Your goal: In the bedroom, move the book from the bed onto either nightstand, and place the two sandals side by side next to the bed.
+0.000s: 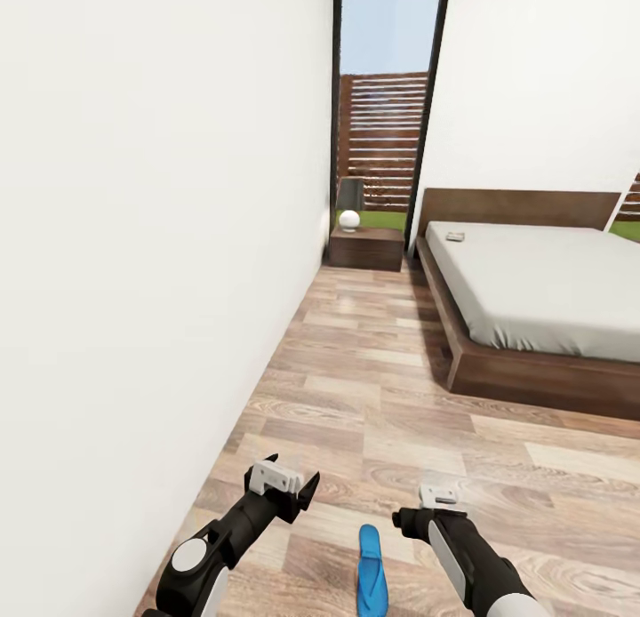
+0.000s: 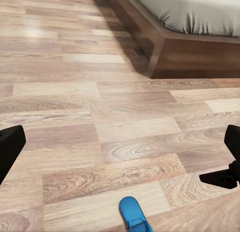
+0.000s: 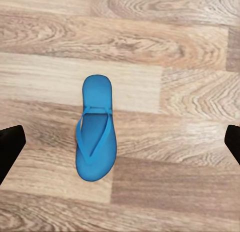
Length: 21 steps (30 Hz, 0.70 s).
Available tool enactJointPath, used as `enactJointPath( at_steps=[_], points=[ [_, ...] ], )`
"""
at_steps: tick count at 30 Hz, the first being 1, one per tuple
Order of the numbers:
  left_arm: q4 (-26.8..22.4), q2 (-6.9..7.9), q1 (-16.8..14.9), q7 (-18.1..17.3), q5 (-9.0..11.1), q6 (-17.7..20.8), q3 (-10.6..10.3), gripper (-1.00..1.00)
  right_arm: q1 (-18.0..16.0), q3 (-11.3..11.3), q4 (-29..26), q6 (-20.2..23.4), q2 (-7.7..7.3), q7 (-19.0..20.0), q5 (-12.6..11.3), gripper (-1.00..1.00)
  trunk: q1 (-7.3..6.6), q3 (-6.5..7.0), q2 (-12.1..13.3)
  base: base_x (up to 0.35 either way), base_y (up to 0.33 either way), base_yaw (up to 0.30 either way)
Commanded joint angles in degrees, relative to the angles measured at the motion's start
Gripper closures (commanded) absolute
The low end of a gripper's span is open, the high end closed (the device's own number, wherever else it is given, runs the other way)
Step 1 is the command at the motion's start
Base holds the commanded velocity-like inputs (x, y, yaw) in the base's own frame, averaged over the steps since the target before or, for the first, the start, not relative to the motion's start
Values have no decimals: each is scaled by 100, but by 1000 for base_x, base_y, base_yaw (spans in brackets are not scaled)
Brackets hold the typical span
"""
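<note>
White wall (image 1: 160, 244) runs along the robot's left side, wood-plank floor (image 1: 373, 395) ahead. The bed (image 1: 542, 288) stands ahead to the right, off-white mattress on a dark brown frame, brown headboard against the far wall; its frame corner and mattress edge also show in the left wrist view (image 2: 195, 46). A tall dark-framed window (image 1: 384, 110) sits in the far wall between wall corner and headboard, slatted fence outside. The nightstand (image 1: 366, 248) stands below that window, just beside the bed's head end, carrying a white globe (image 1: 349, 220) and a dark lamp shade (image 1: 350, 192). The book (image 1: 455, 236) lies on the mattress near the headboard, at the corner closest to the nightstand — small, cover detail too fine to read. One blue sandal (image 1: 372, 571) lies flat on the floor, strap up, well apart from the bed. It sits between the two arms: left gripper (image 1: 286, 487) to its left and slightly ahead, right gripper (image 1: 418, 510) just to its right. Right wrist view — sandal (image 3: 96, 128) lies on the planks between the two spread fingertips (image 3: 10, 147), touching neither. Left wrist view — only one rounded end of the sandal (image 2: 134, 213) shows, between the fingertips (image 2: 10, 144), which are wide apart. Both grippers are parted and hold nothing.
</note>
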Motion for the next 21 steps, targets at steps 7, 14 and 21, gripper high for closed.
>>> enactJointPath(
  at_steps=[7, 14, 21],
  points=[
    [-8, 0, -2, -28, 0, 35, 6, -100, -1, -2, 3, -25, 5, -36, -60, -100, 153, -132, -285, 0, 0, 0],
    [-8, -2, -2, -24, -2, 26, 6, -100, -1, -2, 41, -37, 8, -44, -60, -100, 307, -257, -565, 0, 0, 0],
    [-6, -3, -2, -24, 0, 19, 6, -100, -1, -2, 50, -37, 13, -45, -60, -100, 461, -383, -846, 0, 0, 0]
  ],
)
